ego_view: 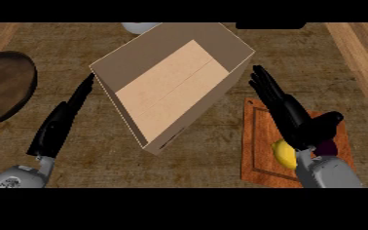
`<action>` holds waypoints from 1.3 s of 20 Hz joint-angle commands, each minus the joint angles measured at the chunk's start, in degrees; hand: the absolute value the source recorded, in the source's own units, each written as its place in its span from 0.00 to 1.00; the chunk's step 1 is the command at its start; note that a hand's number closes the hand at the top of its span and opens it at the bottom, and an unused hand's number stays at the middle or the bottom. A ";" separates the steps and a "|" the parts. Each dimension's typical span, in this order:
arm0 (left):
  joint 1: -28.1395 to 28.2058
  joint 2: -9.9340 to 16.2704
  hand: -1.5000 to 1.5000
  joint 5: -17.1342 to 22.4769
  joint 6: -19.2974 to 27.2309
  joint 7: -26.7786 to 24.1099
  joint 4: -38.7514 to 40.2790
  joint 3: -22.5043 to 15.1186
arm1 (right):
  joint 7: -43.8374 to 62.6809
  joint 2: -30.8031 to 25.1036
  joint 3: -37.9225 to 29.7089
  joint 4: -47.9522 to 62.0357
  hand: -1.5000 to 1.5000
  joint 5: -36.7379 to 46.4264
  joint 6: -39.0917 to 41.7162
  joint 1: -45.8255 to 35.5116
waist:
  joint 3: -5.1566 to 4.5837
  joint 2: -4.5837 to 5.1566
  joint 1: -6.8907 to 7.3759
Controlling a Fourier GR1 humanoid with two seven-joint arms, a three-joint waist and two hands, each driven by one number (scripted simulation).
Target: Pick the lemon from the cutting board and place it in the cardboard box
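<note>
Right hand [287, 108] enters from lower right on a grey forearm, fingers straight and extended up toward the box, thumb spread out to the right. It hangs over the board, holding nothing. Fingertips lie just beside the box's right wall; contact cannot be judged.

Lemon [283, 154] lies on the board [256, 161], near its front-centre, partly hidden under the right wrist. Only its left side shows, yellow. It is not grasped. A small dark purple patch shows just right of the wrist; what it is cannot be told.

Board: reddish-brown wood, upright rectangle, at lower right of the desk [215, 161], just right of the box's near corner.

Left hand [59, 122] enters from lower left, fingers straight and pressed together, pointing up and to the right. Its fingertips reach the box's left corner; touching or just apart cannot be told. It holds nothing.

Box [173, 85]: cardboard, open-topped, turned diagonally at centre of the desk, between the two hands. Its pale floor is bare.

Dark brown round plate [14, 85] at the left edge, cut off by the frame, well apart from the box.

Pale round object [140, 27] at the far edge, behind the box, mostly cut off.
</note>
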 commanded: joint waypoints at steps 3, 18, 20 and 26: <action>-3.21 -6.28 0.50 0.59 -0.65 -1.67 1.59 -0.53 | -2.41 -7.70 -0.57 -4.80 0.00 3.07 4.69 11.00 | 1.15 -1.26 -0.54; -2.28 -8.89 0.50 5.24 -4.47 -3.19 -0.31 -0.82 | -26.67 -30.10 -3.61 -9.43 0.00 45.91 -19.16 28.56 | 1.09 -1.81 -2.39; -3.69 -9.51 0.50 4.37 -4.55 -3.67 0.79 -0.81 | -21.29 -33.17 -4.39 -17.90 0.00 48.22 -18.62 33.10 | 1.01 -1.75 -2.33; -3.60 -10.65 0.50 2.92 -4.28 -3.42 1.29 -0.87 | -11.50 -43.27 -10.05 -31.94 0.00 44.77 -6.71 44.81 | 0.96 -1.58 -1.71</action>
